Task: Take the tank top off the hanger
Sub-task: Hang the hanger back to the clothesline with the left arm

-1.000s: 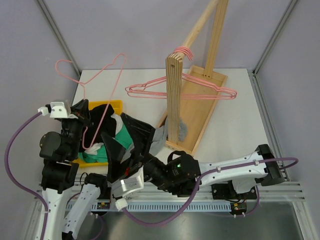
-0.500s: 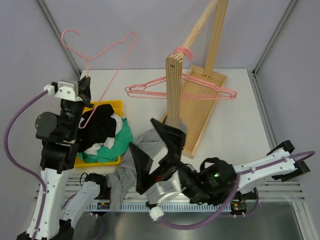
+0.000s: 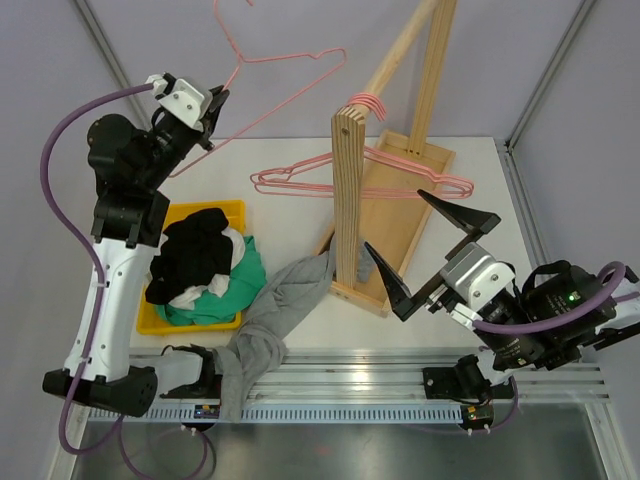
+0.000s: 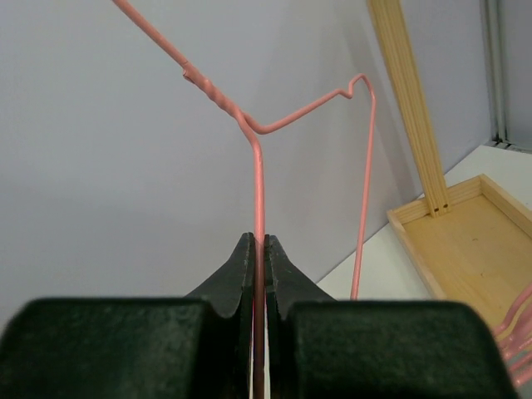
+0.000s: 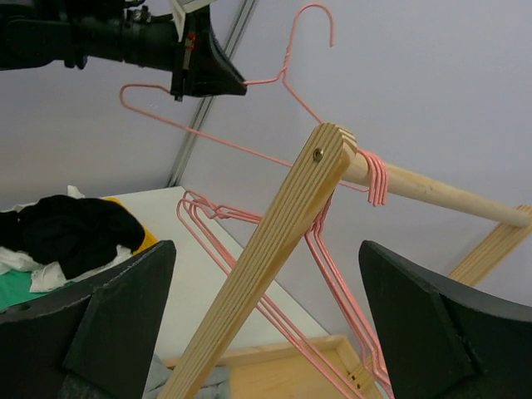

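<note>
Tank top: gray, soft and crumpled; it lies in the lower middle of the top view, from the rack foot to the near table edge, free of the wire.
Hanger: thin pink wire, now bare, raised higher into the upper left than half a second ago.
Left gripper: closed tightly on the hanger wire.
Right gripper: spread wide, nothing is held; it is drawn back from the garment to the right.
Meaning: the removal is judged finished.
Around: wooden rack, yellow bin.

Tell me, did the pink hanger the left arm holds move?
Yes. The hanger rose and swung right, from over the yellow bin toward the top of the wooden rack.
</note>
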`<state>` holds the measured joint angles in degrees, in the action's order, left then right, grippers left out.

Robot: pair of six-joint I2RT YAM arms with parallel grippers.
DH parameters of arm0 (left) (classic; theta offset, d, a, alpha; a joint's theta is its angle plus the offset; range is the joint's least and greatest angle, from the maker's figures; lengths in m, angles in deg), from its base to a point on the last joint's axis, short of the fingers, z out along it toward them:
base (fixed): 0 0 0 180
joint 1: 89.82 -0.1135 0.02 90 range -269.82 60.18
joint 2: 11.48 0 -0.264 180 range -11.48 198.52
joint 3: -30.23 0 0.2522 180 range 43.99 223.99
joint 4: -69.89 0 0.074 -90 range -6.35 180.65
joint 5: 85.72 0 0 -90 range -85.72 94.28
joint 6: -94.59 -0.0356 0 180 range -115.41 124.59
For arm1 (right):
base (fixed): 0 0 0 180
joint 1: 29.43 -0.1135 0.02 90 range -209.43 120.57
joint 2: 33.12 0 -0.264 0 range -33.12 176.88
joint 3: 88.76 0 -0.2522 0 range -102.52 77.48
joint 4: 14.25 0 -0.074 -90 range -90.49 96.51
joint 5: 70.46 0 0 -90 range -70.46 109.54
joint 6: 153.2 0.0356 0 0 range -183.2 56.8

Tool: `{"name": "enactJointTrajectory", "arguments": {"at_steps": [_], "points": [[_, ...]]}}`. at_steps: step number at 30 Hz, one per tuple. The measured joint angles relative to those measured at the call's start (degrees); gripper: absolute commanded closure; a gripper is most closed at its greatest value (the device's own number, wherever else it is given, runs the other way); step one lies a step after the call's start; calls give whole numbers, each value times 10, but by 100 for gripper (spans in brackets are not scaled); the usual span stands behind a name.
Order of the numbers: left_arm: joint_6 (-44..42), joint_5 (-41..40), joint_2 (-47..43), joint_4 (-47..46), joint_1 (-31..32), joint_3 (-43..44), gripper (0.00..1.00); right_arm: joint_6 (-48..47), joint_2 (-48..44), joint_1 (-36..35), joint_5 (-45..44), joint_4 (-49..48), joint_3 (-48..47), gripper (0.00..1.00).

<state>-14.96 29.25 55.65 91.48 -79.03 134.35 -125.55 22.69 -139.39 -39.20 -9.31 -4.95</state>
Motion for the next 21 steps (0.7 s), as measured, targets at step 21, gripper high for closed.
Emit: {"name": "enactJointTrajectory", "arguments": {"at_steps": [21], "points": [[-160,105,200,93,175,133,100,-19,-142,-2,-119,17,40,1]]}}
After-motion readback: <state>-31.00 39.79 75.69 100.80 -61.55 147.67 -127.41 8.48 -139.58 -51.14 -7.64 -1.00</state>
